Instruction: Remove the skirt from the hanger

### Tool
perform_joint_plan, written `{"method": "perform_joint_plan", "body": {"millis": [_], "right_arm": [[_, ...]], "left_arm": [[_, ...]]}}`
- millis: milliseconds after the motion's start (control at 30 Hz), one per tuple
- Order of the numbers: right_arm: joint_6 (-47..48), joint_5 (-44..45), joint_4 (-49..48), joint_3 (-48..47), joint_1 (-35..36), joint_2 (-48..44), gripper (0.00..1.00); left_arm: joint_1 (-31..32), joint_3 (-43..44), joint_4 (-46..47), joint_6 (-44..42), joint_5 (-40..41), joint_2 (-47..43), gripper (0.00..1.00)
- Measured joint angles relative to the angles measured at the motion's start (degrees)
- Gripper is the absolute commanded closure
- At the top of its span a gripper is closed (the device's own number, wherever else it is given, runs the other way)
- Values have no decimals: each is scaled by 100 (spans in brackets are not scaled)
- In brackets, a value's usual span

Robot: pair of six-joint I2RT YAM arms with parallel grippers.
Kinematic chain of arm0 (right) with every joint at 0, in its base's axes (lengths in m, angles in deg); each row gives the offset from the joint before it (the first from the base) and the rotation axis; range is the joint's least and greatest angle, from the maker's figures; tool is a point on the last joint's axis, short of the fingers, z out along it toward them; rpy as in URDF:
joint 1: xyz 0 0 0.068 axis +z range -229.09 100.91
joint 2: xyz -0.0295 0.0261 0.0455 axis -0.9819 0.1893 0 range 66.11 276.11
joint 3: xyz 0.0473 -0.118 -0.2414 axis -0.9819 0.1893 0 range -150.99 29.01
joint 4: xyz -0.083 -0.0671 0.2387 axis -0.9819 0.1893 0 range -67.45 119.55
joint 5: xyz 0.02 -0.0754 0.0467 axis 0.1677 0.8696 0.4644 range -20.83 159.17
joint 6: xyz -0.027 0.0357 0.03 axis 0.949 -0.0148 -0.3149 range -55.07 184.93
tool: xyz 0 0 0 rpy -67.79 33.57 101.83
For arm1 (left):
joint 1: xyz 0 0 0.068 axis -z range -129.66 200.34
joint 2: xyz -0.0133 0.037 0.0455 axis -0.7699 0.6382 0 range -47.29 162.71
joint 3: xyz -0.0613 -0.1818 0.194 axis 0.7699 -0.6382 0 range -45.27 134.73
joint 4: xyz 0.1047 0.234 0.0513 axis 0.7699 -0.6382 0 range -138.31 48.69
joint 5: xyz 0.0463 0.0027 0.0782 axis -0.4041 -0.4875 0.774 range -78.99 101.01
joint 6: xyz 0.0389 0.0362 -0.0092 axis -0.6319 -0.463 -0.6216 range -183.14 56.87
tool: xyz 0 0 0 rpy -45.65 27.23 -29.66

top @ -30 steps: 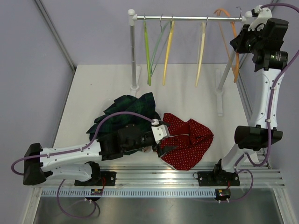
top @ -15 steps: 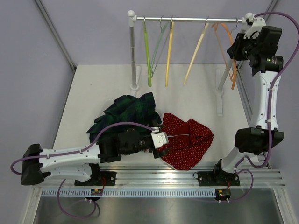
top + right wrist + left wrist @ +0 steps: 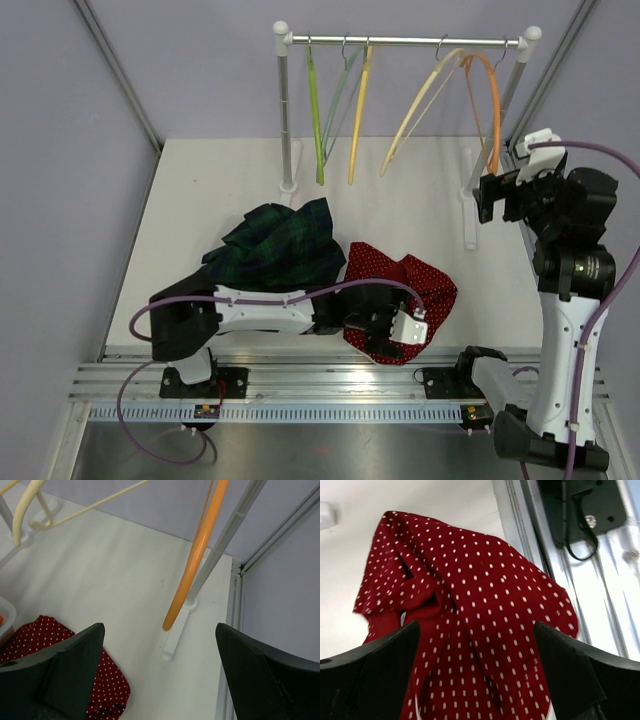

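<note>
Found the left jaws spread wide with nothing clamped, at the tip of the left arm (image 3: 250, 310) laid low along the near edge of the worktop (image 3: 200, 190). Located the red skirt (image 3: 430, 285) directly beneath and ahead of those jaws, crumpled on the worktop and off every hanger. Could not tell whether the left jaws touched the cloth. Noted a plaid garment (image 3: 275, 245) heaped behind and to the left of the left jaws, just beside the skirt.

Found the right jaws likewise wide apart and empty, held high above the worktop on the upright right arm (image 3: 562, 340). Registered the orange hanger (image 3: 197, 560) straight ahead of the right jaws, apart from them, hanging bare on the rail (image 3: 400, 42). Registered the cream hanger (image 3: 420, 105) ahead and to the left of the right jaws, hung at a slant, also bare. Saw the yellow hanger (image 3: 357, 115) and green hanger (image 3: 317, 110) farther left on the same rail. Logged the skirt below and to the left of the right jaws, well apart from them.
</note>
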Motion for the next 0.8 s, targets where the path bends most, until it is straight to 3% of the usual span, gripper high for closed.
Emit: {"method": "perform_joint_plan", "body": {"millis": [200, 300, 333, 433, 567, 800], "right_arm": [[55, -48, -13, 1742, -4, -911, 1], [-28, -22, -15, 2236, -11, -1032, 1], [-59, -11, -31, 2350, -20, -1067, 0], [-164, 31, -105, 2573, -33, -1200, 0], [-247, 68, -269, 2739, -46, -1368, 0], [-420, 116, -492, 3053, -68, -1449, 0]], "left_arm": [[-2, 793, -170, 415, 50, 1311, 3], [-39, 938, -216, 669, 44, 1781, 19], [-59, 986, -232, 750, 37, 1928, 38], [-63, 1196, -170, 1064, -236, 2033, 80], [-146, 1088, 50, 1320, -140, 2004, 100], [-157, 264, 76, 1580, 409, 426, 100]]}}
